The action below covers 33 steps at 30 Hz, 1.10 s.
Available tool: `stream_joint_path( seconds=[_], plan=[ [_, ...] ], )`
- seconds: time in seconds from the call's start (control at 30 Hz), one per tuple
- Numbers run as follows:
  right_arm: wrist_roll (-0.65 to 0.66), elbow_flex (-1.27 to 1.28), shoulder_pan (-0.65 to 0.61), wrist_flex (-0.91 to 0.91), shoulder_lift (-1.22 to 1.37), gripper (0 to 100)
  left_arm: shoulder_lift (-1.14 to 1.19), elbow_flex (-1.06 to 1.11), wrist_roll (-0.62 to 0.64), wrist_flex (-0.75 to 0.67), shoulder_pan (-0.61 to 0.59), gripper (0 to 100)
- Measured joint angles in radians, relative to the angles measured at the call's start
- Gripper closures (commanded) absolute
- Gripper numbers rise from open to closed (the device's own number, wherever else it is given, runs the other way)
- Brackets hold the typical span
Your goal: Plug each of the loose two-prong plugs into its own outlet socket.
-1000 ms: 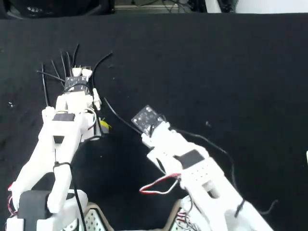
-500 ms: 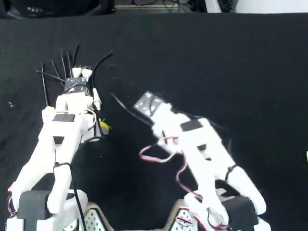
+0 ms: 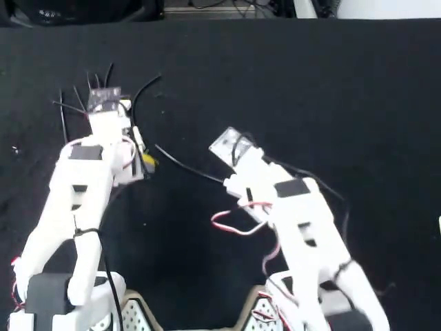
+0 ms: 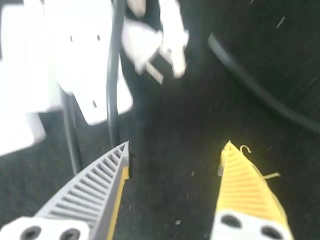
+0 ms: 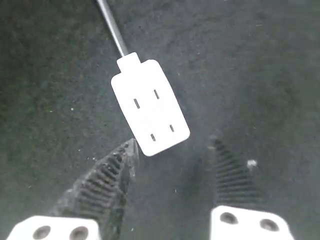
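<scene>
Both end effectors (image 4: 177, 147) (image 5: 174, 142) have moved farther forward.

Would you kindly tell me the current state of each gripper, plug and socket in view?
left gripper: open, holding nothing
right gripper: open, holding nothing
two-prong plug: unplugged, prongs bare
outlet block: visible slots empty
outlet socket: face up, slots empty
</scene>
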Motion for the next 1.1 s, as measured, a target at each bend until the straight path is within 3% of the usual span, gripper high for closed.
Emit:
stream_joint_path(
  seconds=[0.17,0.27,0.43,0.6,0.87,1.1],
  plan=[
    [-0.020,0.049,-0.029,0.120,-0.259,74.0,0.000,-0.103,0.000,0.012,0.054,71],
    [-0.086,0.101,-0.029,0.141,-0.404,76.4,0.021,-0.114,0.054,-0.060,0.063,71],
    [-0.178,0.226,-0.037,0.141,-0.586,76.8,0.206,-0.167,0.101,-0.180,0.089,71],
    [-0.256,0.330,-0.046,0.141,-0.717,76.6,0.413,-0.241,0.101,-0.198,0.147,71],
    [-0.304,0.400,-0.048,0.138,-0.862,76.6,0.473,-0.218,-0.138,-0.216,0.184,71],
    [-0.304,0.417,-0.048,0.135,-0.896,76.6,0.454,-0.198,-0.192,-0.080,0.164,71]
  ],
)
